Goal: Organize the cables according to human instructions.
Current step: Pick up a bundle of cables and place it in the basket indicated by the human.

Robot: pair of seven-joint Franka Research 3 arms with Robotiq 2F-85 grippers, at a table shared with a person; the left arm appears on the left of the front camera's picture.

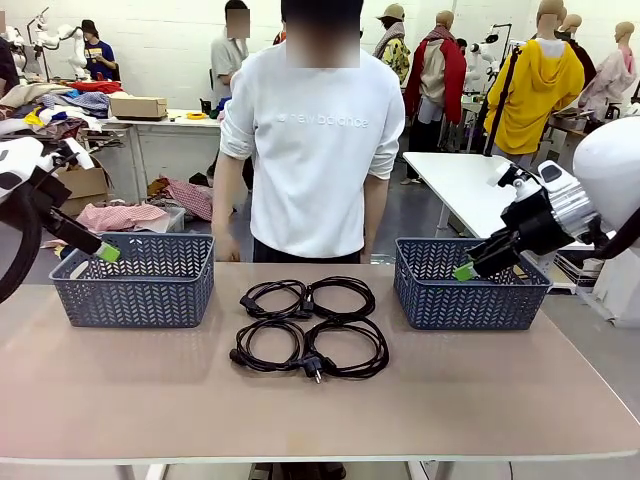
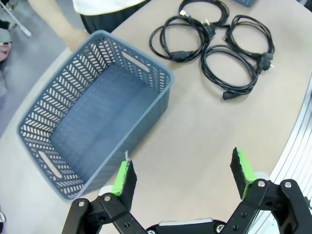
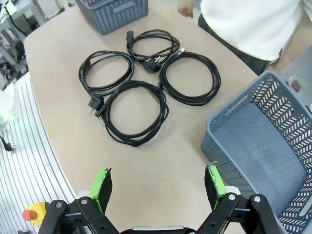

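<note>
Four thin black coiled power cords (image 1: 308,328) at the beige table's (image 1: 120,390) middle, none sorted. Nearer the table's ends, left gripper (image 2: 183,168) and right gripper (image 3: 159,178) spread wide, empty, beside empty blue lattice plastic left basket (image 1: 133,290) and right basket (image 1: 470,300). Behind the table, person (image 1: 310,150) in white sweatshirt. Whole sorting seemingly left.

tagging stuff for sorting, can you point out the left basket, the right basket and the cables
left basket (image 1: 130,290), front view, on its near wall
right basket (image 1: 470,305), front view, on its near wall
cables (image 1: 305,298), front view, where the two far coils meet
</note>
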